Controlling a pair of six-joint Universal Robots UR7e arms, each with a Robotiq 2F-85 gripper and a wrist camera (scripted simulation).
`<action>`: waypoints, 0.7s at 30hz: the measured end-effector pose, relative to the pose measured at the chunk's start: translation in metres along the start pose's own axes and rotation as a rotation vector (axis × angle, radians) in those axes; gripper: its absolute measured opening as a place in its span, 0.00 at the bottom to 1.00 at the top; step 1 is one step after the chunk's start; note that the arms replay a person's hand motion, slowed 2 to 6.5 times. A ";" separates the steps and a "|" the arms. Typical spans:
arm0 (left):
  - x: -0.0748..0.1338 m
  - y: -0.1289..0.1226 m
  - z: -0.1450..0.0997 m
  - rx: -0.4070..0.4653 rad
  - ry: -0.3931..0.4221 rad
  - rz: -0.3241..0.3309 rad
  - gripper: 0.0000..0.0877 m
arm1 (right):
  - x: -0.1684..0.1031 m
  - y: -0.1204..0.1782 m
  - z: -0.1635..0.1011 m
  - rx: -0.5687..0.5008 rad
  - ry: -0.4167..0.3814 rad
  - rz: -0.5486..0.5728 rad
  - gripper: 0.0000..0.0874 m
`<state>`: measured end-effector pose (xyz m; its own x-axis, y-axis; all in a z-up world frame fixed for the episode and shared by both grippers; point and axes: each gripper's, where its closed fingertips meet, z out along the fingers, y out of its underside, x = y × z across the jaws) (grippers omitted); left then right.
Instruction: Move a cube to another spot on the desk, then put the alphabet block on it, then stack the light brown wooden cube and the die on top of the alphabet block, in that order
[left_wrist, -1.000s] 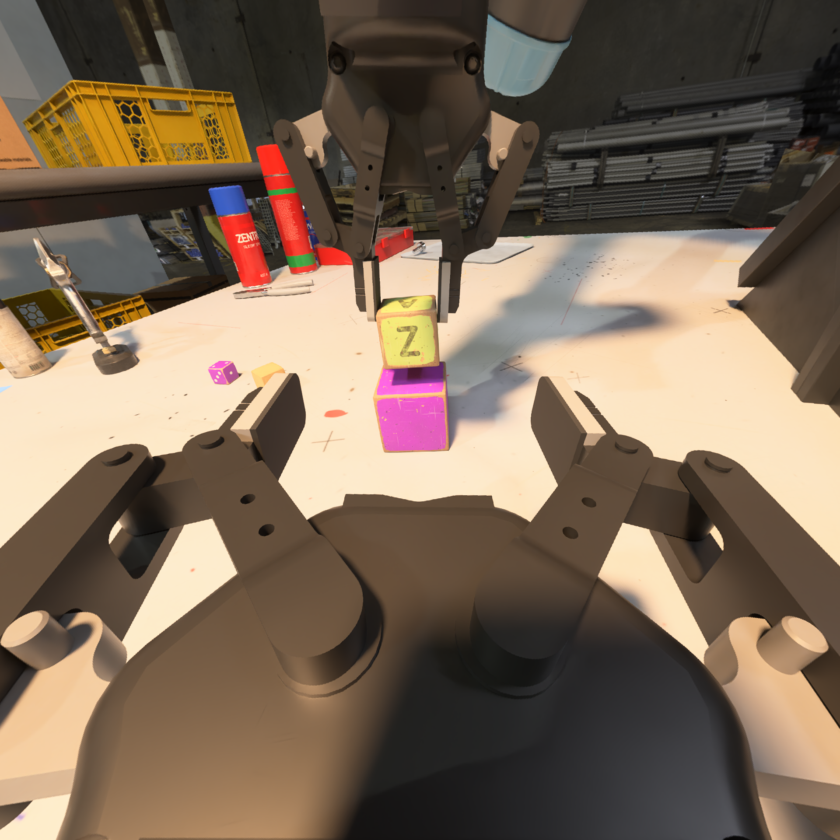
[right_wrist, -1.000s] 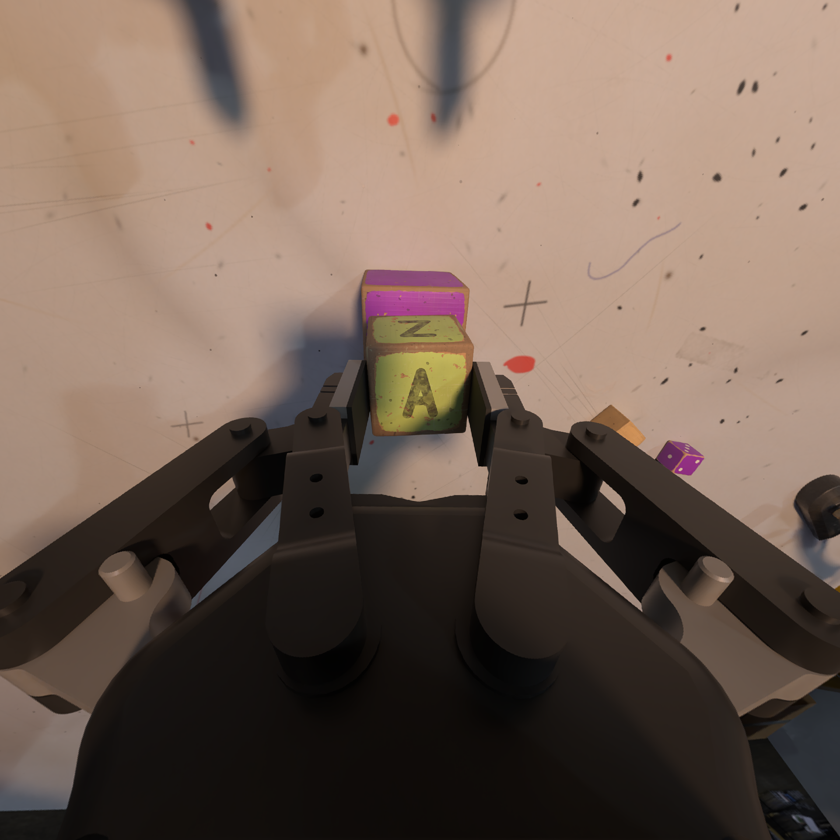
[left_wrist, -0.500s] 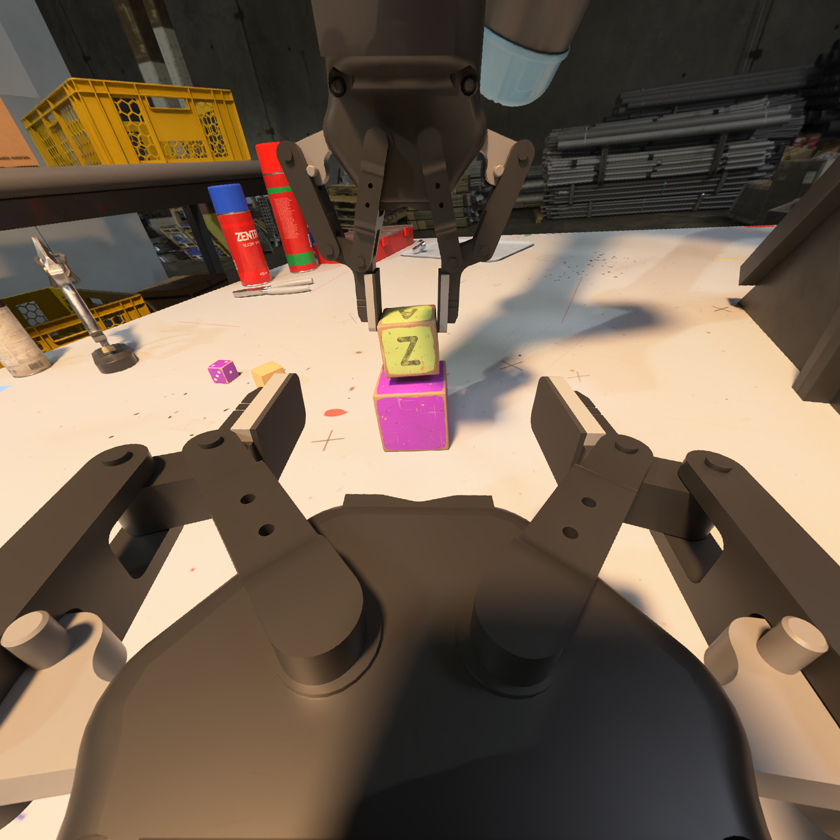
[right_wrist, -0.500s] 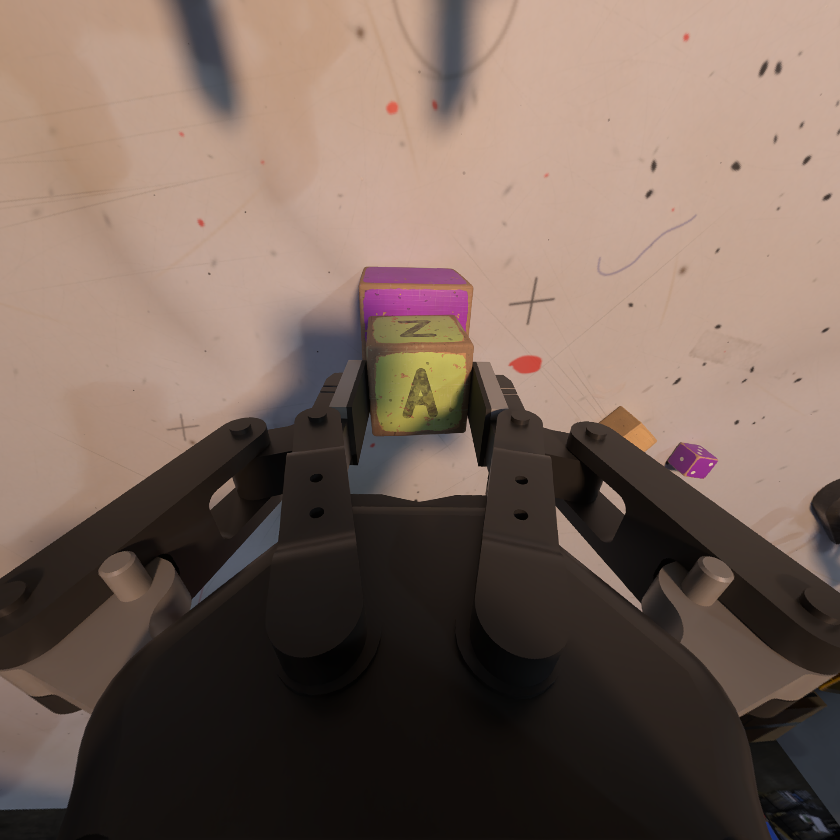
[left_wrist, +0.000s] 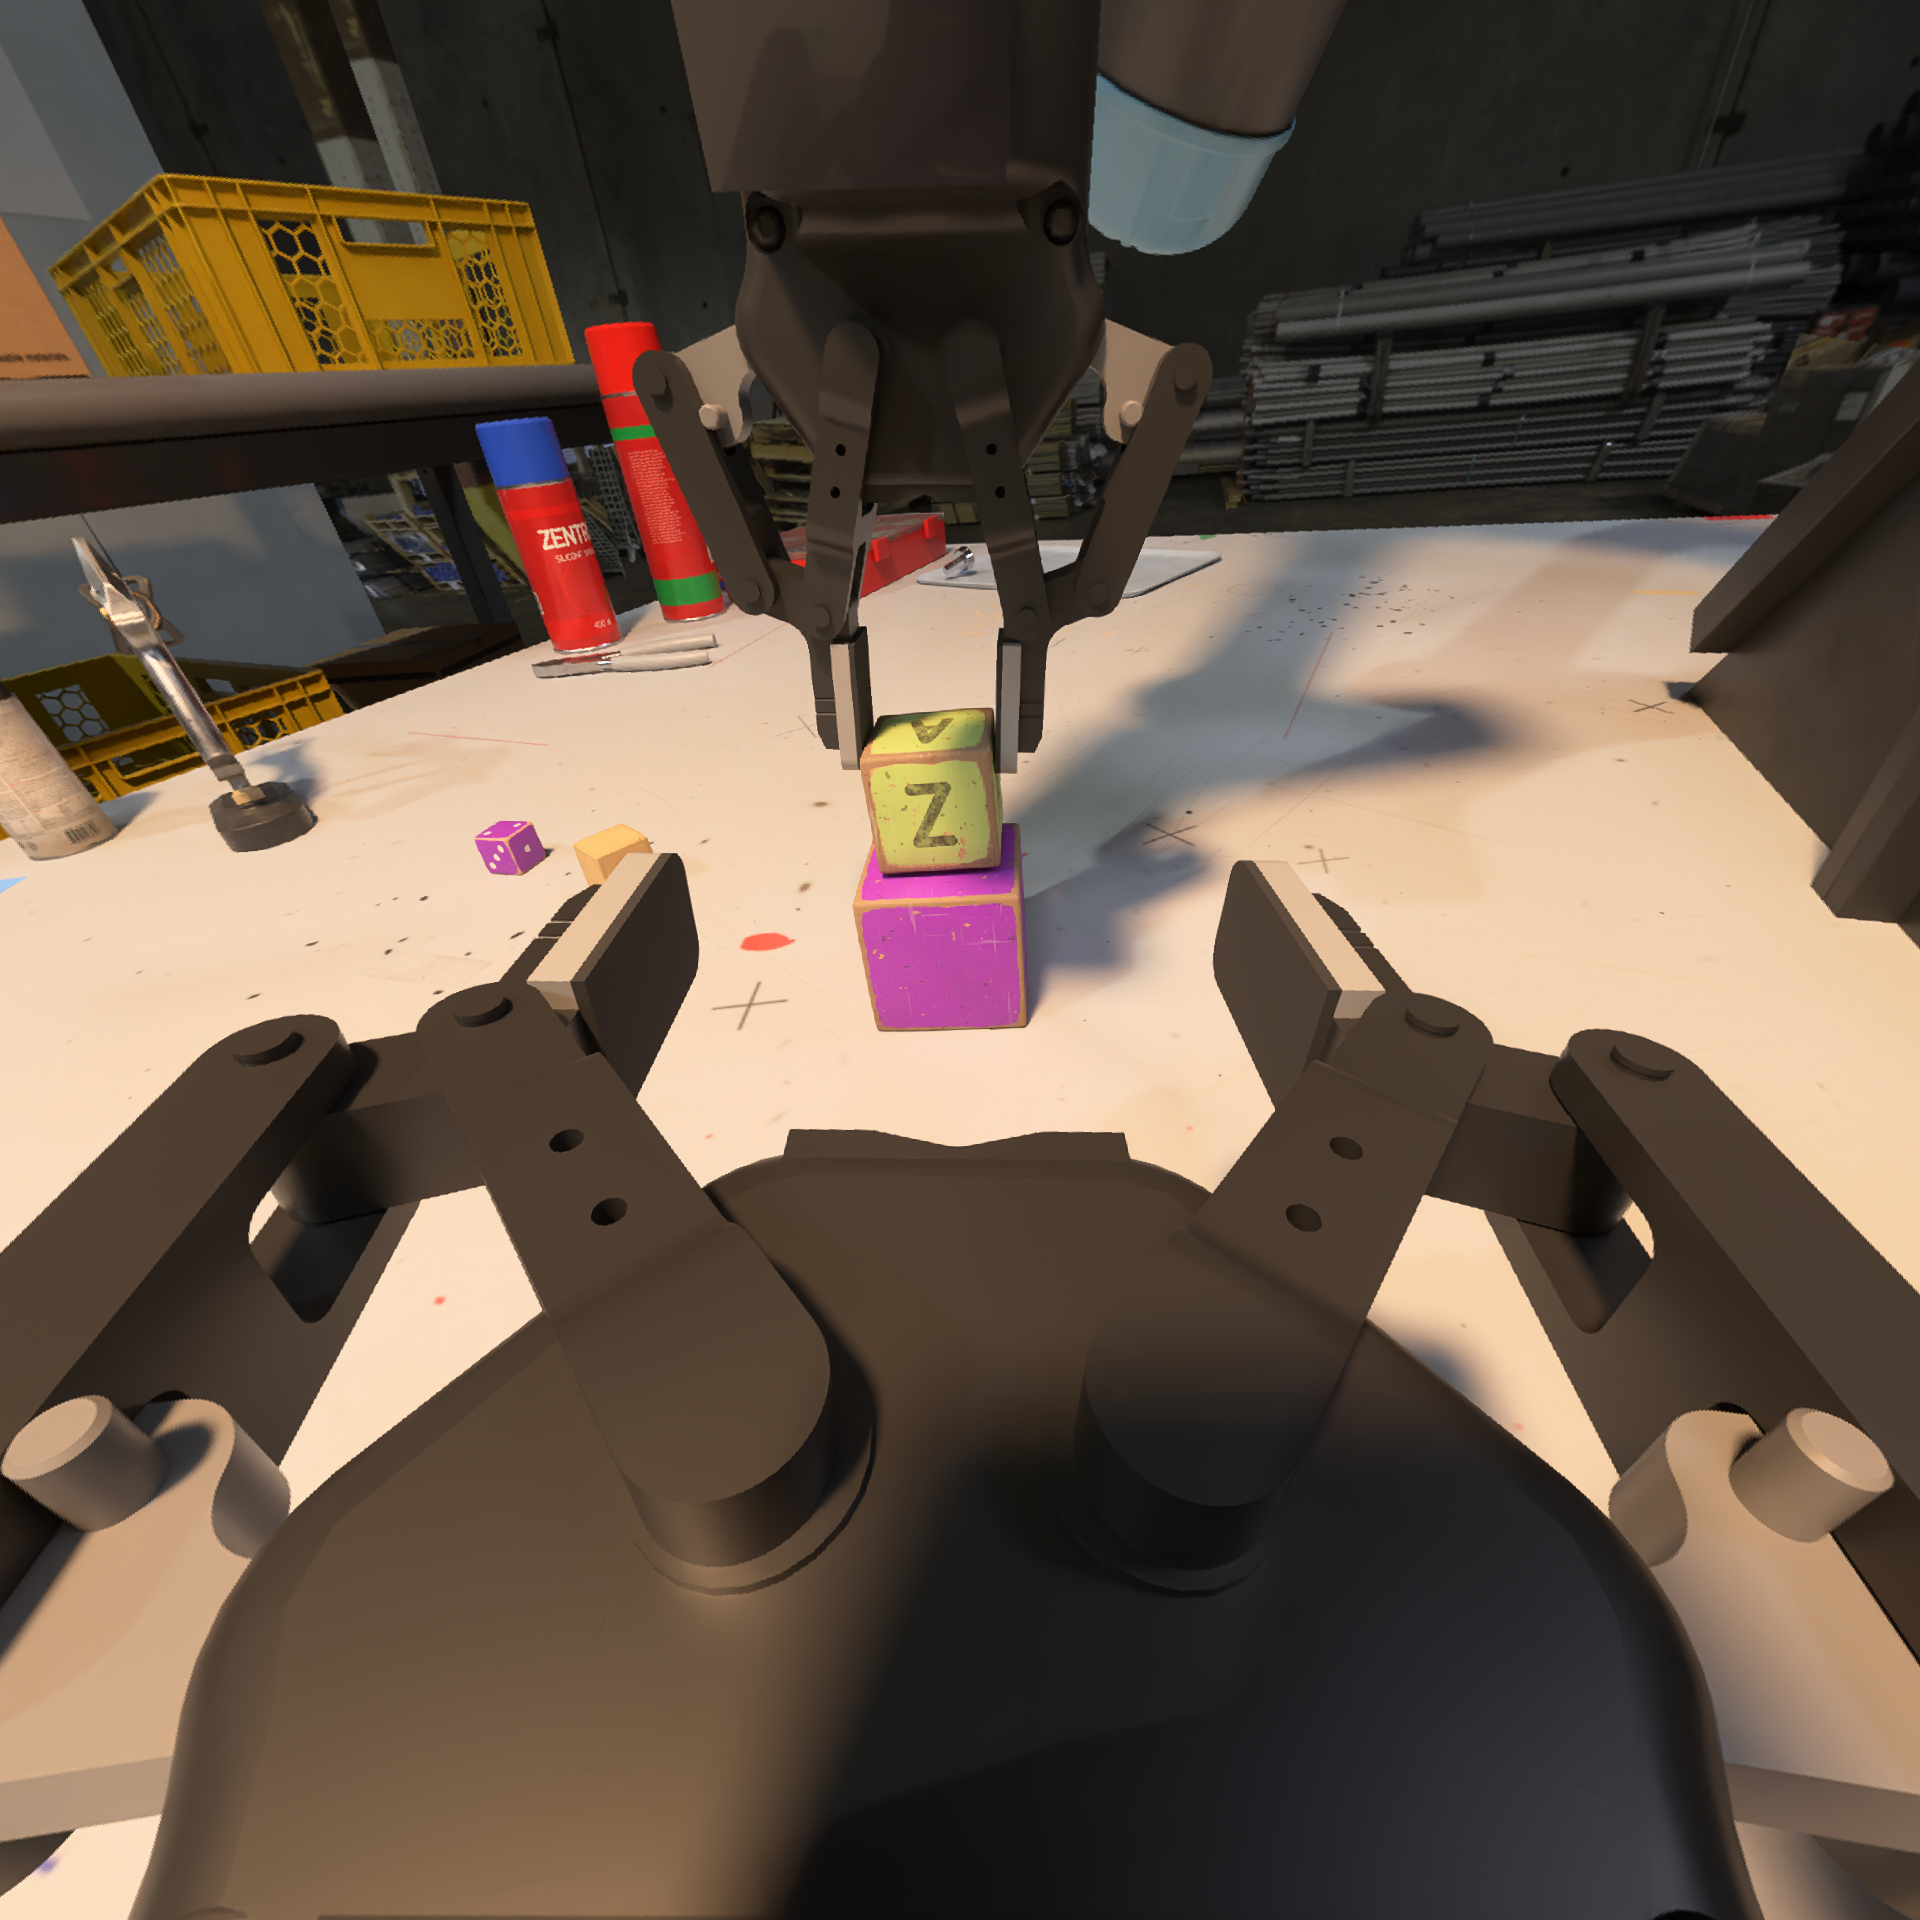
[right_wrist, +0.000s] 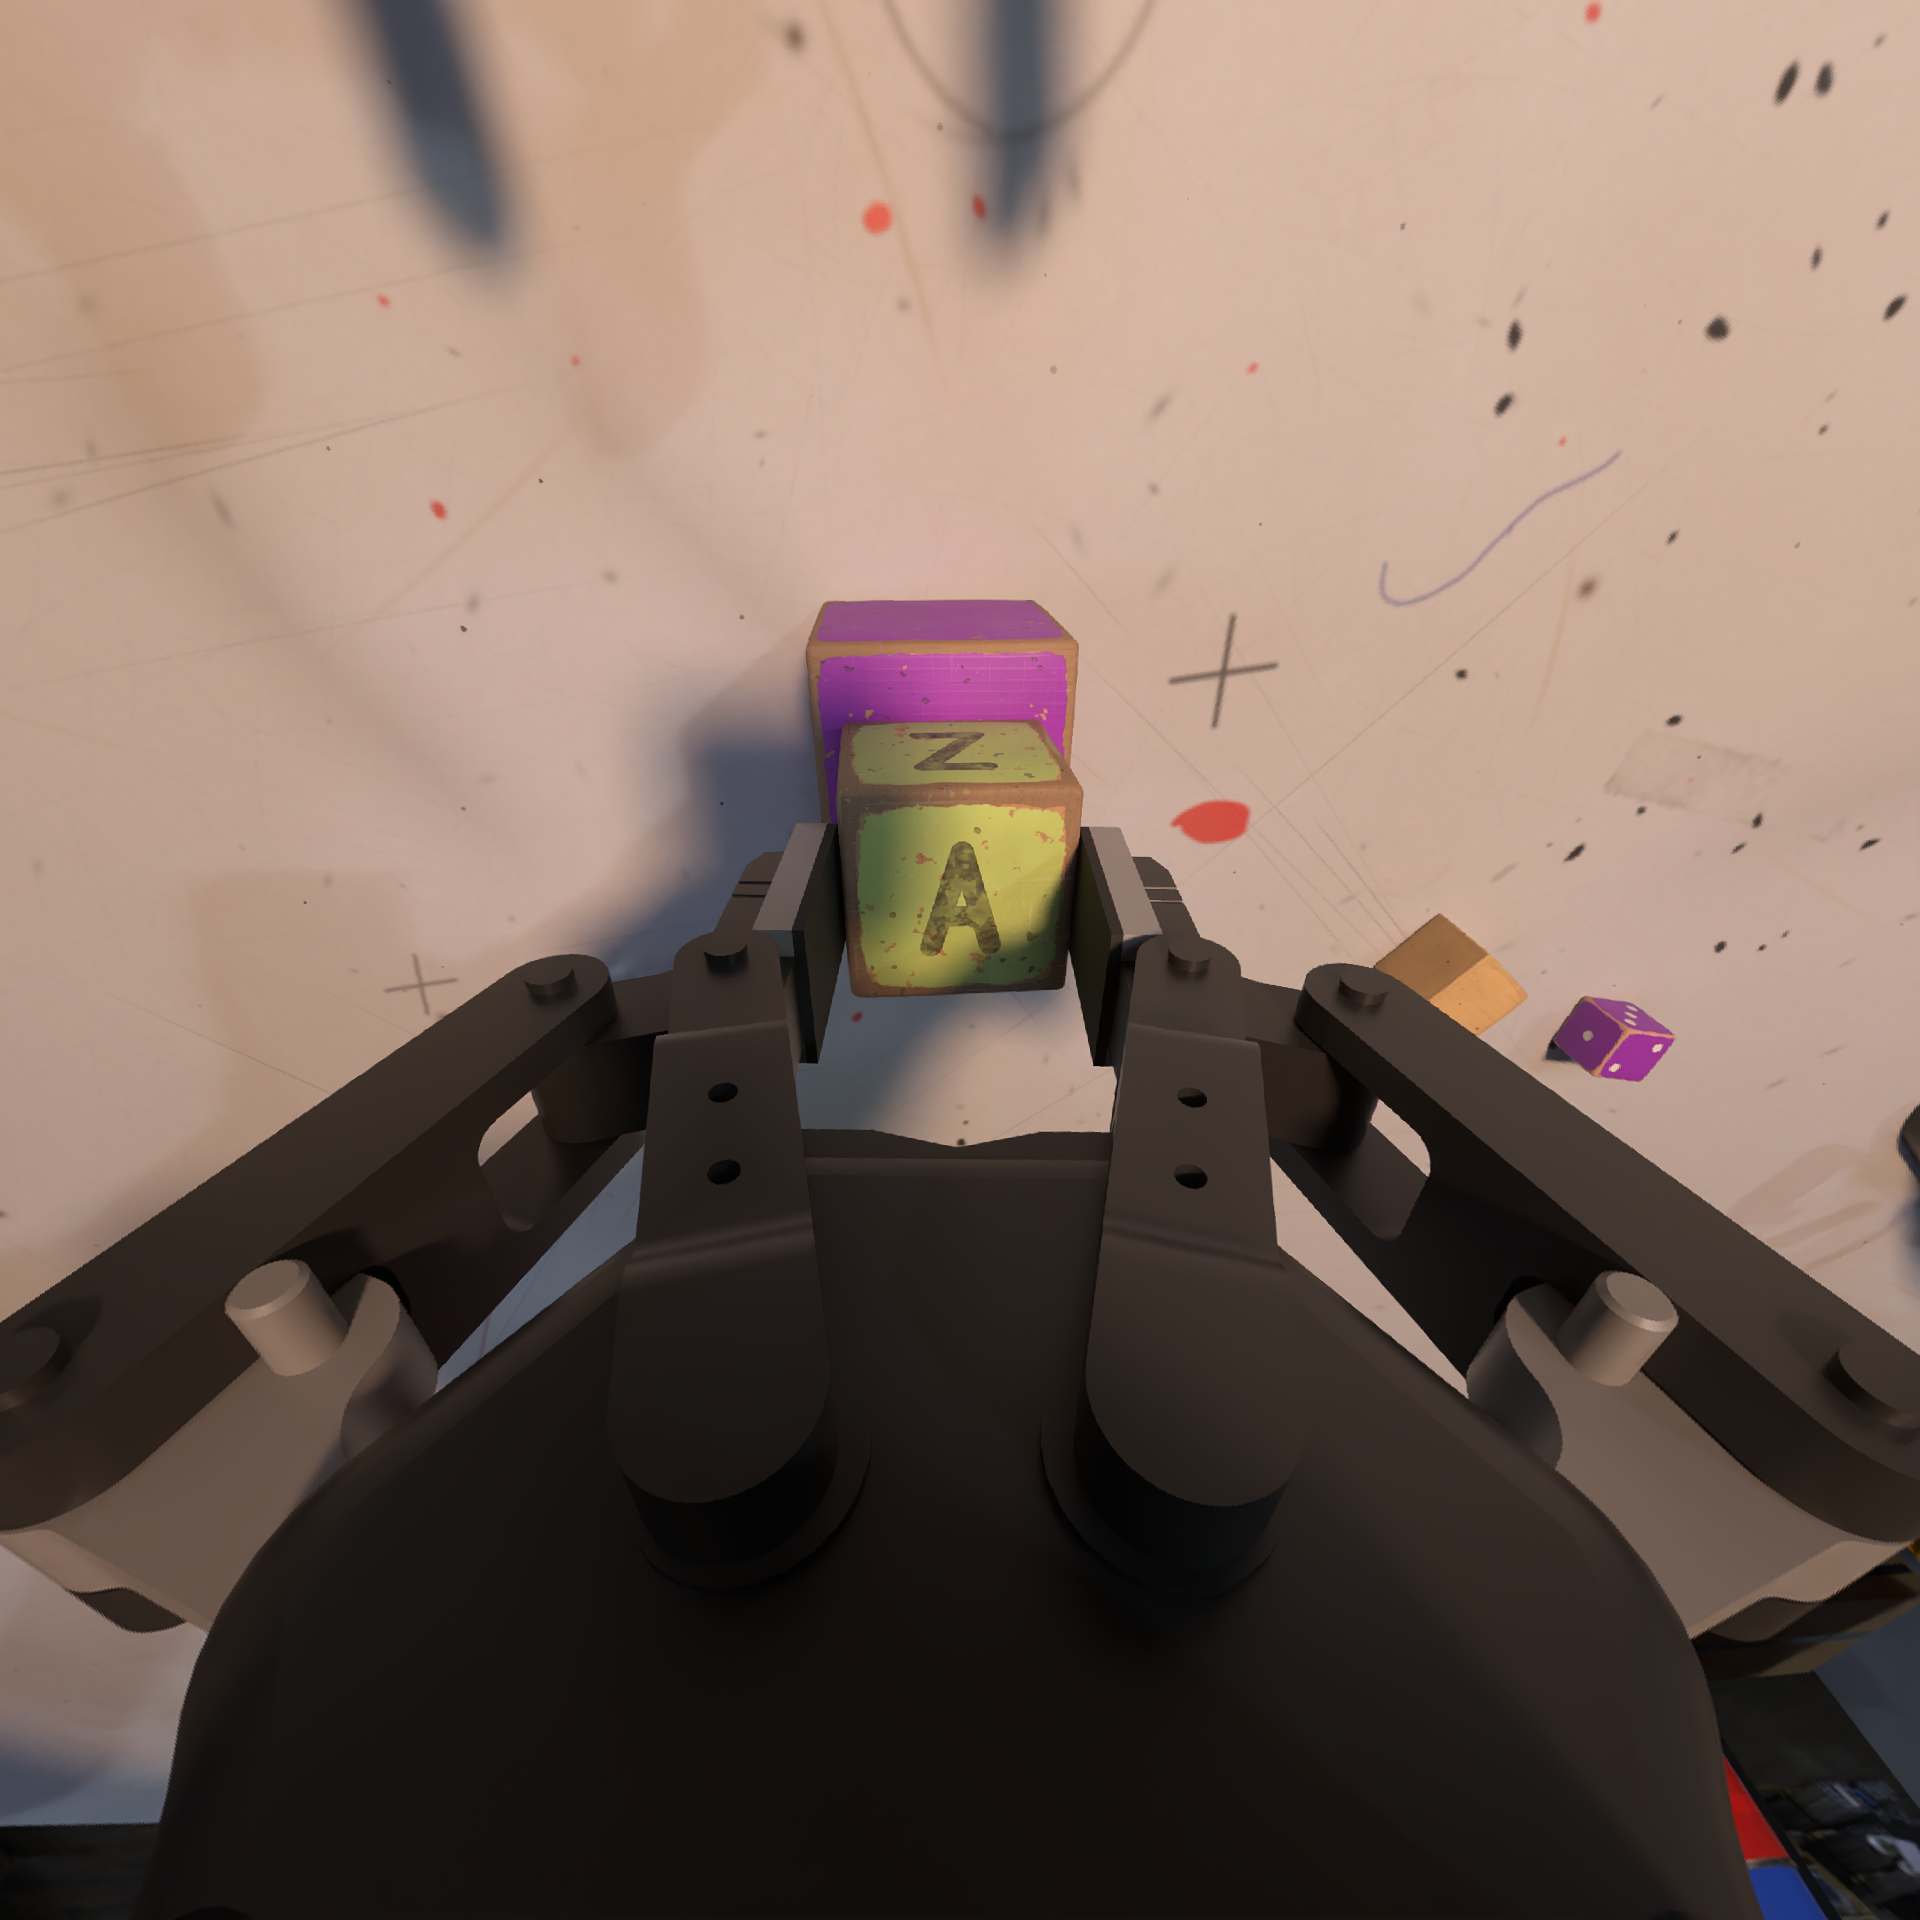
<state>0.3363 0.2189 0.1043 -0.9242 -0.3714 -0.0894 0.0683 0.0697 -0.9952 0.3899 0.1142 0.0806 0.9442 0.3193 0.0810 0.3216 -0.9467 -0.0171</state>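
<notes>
We see our right tool (left_wrist: 932, 717) clamped on the alphabet block (left_wrist: 932, 795), sitting atop the magenta cube (left_wrist: 942, 956) mid-counter (left_wrist: 1455, 935); our left tool (left_wrist: 951, 930) hangs spread wide, holding nothing.

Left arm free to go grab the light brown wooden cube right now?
Probably yes. The left gripper is open and empty, and the light brown wooden cube lies bare on the desk just past its left finger, with only the die beside it. The right gripper is busy at the stack.

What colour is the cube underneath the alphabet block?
Magenta-purple with tan wooden edges; the cube shows best in the left wrist view.
</notes>
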 end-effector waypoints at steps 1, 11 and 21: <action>0.000 0.000 0.000 0.000 0.000 0.000 0.97 | 0.000 0.000 0.000 -0.002 0.001 0.002 0.45; 0.000 0.000 0.000 -0.001 -0.001 0.001 0.97 | 0.000 -0.001 0.002 -0.004 -0.006 0.019 0.45; 0.000 0.000 0.000 -0.003 -0.001 0.004 0.97 | 0.001 -0.002 0.002 -0.009 -0.007 0.030 0.45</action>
<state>0.3362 0.2187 0.1040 -0.9236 -0.3719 -0.0934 0.0709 0.0736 -0.9948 0.3901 0.1161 0.0786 0.9539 0.2912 0.0732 0.2927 -0.9562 -0.0105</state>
